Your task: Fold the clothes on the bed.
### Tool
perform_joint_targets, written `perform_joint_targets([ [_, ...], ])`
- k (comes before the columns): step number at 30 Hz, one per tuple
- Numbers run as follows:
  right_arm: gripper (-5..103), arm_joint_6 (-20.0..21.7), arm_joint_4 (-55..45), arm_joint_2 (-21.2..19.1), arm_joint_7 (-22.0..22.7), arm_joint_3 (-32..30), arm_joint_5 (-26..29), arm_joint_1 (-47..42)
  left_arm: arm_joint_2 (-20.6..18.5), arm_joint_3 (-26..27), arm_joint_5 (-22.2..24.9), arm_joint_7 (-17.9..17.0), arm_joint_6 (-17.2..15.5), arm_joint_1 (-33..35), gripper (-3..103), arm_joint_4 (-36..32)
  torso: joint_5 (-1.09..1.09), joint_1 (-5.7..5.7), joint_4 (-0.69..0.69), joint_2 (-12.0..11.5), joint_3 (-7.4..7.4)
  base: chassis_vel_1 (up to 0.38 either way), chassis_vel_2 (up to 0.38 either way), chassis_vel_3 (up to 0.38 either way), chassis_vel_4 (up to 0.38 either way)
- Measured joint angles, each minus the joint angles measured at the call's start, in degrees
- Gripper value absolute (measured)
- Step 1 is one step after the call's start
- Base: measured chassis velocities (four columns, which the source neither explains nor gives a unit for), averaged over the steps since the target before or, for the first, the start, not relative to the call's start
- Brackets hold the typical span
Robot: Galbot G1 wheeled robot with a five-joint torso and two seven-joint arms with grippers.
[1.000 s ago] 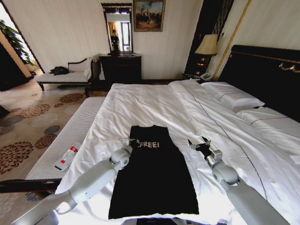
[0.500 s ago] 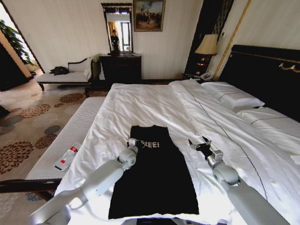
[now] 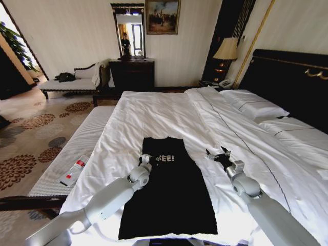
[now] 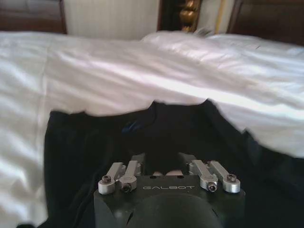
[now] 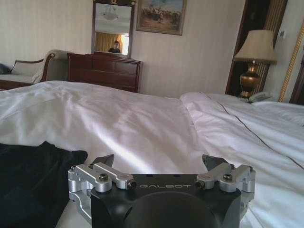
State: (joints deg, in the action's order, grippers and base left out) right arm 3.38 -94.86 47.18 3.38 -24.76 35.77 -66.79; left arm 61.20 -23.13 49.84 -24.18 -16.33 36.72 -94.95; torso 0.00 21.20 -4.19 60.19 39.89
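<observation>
While the left gripper (image 3: 147, 159) opens above the clothes (image 3: 169, 197), the right gripper (image 3: 218, 155) hovers, jaws spread.

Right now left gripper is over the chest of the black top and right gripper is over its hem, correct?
Not quite. The left gripper is over the black top's chest, but the right gripper, fingers open, is over the white duvet beside the top, not over the hem. The head view shows it.

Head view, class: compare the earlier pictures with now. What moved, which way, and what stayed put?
The left gripper slid toward the robot's right, further onto the black top, now covering more of its white lettering. The right gripper stayed open over the white duvet beside the top. The top itself lies flat, unmoved.
</observation>
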Motion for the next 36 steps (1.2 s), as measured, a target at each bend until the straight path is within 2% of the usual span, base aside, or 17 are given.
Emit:
perform_joint_targets([
  [2, 100, 0.2, 0.5, 0.0, 0.0, 0.4, 0.5, 0.6, -0.1, 0.2, 0.2, 0.2, 0.2, 0.0, 45, -0.8, 0.00, 0.00, 0.00, 0.0, 0.00, 0.000, 0.000, 0.000, 0.000],
  [5, 100, 1.4, 1.6, 0.1, 0.0, 1.7, 3.8, 2.2, 0.0, 2.2, 1.4, 0.1, 0.7, 0.0, 61, -1.9, 0.00, 0.00, -0.02, 0.0, 0.00, 0.000, 0.000, 0.000, 0.000],
  [7, 100, 1.7, 1.8, 0.1, 0.0, 1.9, 4.6, 2.7, 0.1, 2.7, 1.7, 0.1, 0.8, 0.0, 61, -1.8, 0.00, 0.00, -0.02, 0.0, 0.00, 0.000, 0.000, 0.000, 0.000],
  [10, 100, 4.2, 3.4, 0.4, 0.1, 3.9, 11.9, 6.1, 1.3, 7.8, 5.2, -0.7, 0.9, -1.2, 77, 2.7, 0.00, 0.00, 0.00, 0.0, 0.00, 0.000, 0.000, 0.000, 0.000],
  [11, 100, 4.5, 3.5, 0.4, 0.2, 4.0, 12.6, 6.5, 1.4, 8.3, 5.7, -0.7, 0.9, -1.3, 83, 3.3, 0.00, 0.00, 0.00, 0.0, 0.00, 0.000, 0.000, 0.000, 0.000],
  [12, 100, 4.5, 3.5, 0.4, 0.2, 4.0, 12.6, 6.5, 1.4, 8.3, 5.7, -0.7, 0.9, -1.3, 83, 3.3, 0.00, 0.00, 0.00, 0.0, 0.00, 0.000, 0.000, 0.000, 0.000],
  [13, 100, 5.6, 4.1, 0.6, 0.4, 4.8, 15.2, 7.9, 1.9, 10.4, 7.2, -0.7, 0.9, -2.0, 88, 6.1, 0.00, 0.01, 0.00, 0.0, 0.00, 0.000, 0.000, 0.000, 0.000],
  [14, 100, 5.9, 4.2, 0.8, 0.5, 5.1, 15.7, 8.4, 2.2, 11.4, 7.6, -0.5, 0.9, -2.3, 93, 7.5, 0.00, 0.01, 0.00, 0.0, 0.01, 0.000, 0.000, 0.000, 0.000],
  [15, 100, 5.9, 4.2, 0.8, 0.5, 5.1, 15.7, 8.4, 2.2, 11.4, 7.6, -0.5, 0.9, -2.3, 93, 7.5, 0.00, 0.01, 0.00, 0.0, 0.01, 0.000, 0.000, 0.000, 0.000],
  [16, 100, 6.3, 4.6, 0.9, 0.7, 5.7, 16.1, 9.1, 2.9, 13.0, 8.0, 0.3, 1.1, -2.9, 97, 10.5, 0.00, 0.01, 0.00, 0.0, 0.00, 0.000, 0.000, 0.000, 0.000],
  [20, 100, 6.5, 4.8, 1.1, 0.8, 6.1, 16.1, 9.4, 3.9, 14.3, 7.5, 2.5, 1.6, -4.1, 100, 14.8, 0.00, 0.00, 0.00, 0.0, 0.00, 0.000, 0.000, 0.000, 0.000],
  [21, 100, 6.6, 4.8, 1.2, 0.9, 6.1, 16.1, 9.4, 4.7, 14.6, 6.9, 4.1, 2.0, -5.2, 100, 17.5, -0.01, 0.00, -0.01, 0.0, 0.00, 0.000, 0.000, 0.000, 0.000],
  [23, 100, 6.7, 4.9, 1.3, 1.1, 6.1, 15.9, 9.4, 5.6, 14.7, 6.6, 5.1, 2.2, -6.3, 100, 20.3, 0.00, 0.01, -0.01, 0.0, 0.01, 0.000, 0.000, 0.000, 0.000],
  [26, 100, 6.9, 5.1, 1.4, 1.4, 5.8, 15.9, 9.4, 8.0, 15.0, 5.0, 6.3, 2.5, -8.3, 100, 26.4, 0.01, 0.00, -0.01, 0.0, 0.01, 0.000, 0.000, 0.000, 0.000],
  [33, 100, 7.1, 5.6, 1.4, 1.8, 5.7, 16.2, 9.9, 12.5, 15.2, 2.4, 8.1, 3.2, -10.9, 100, 33.7, 0.01, 0.00, -0.01, 0.0, 0.00, 0.000, 0.000, 0.000, 0.000],
  [36, 100, 8.1, 6.5, 2.1, 2.1, 6.4, 19.2, 11.6, 15.1, 14.9, 1.6, 9.4, 3.5, -12.1, 100, 37.1, 0.00, 0.00, -0.04, 0.0, 0.00, 0.000, 0.000, 0.000, 0.000],
])
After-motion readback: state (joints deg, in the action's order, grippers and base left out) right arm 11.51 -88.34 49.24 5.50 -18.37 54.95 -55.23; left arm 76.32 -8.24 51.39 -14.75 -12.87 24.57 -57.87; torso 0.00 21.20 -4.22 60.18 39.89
